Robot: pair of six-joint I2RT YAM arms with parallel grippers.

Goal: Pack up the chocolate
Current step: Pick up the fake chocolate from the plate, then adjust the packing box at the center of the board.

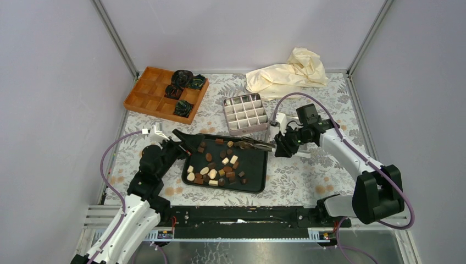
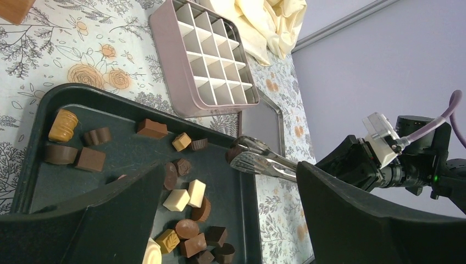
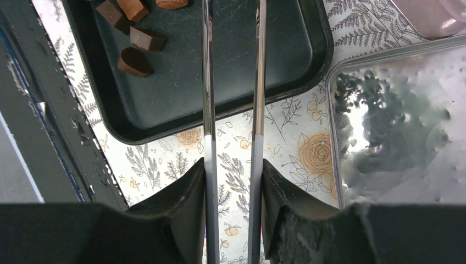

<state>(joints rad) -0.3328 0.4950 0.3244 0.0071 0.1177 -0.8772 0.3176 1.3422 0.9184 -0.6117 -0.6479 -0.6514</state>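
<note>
Roughly twenty pieces of chocolate (image 1: 217, 168) lie on one black tray (image 1: 255, 179), centre frame. The right gripper (image 1: 279, 144) clamps one pair of tongs (image 1: 254, 144), tips narrow at the tray's upper edge. The left gripper (image 1: 188, 141) gapes wide.

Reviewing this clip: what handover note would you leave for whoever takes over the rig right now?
Left end effector: open, empty, by the far-left corner of the black rectangular tray.
Right end effector: shut on the metal tongs, tips over the tray.
Small brown and cream chocolate pieces: loose on the tray.
Pink-grey box with white cell dividers: empty, behind the tray.
Done: nothing packed. Left: every piece.
</note>
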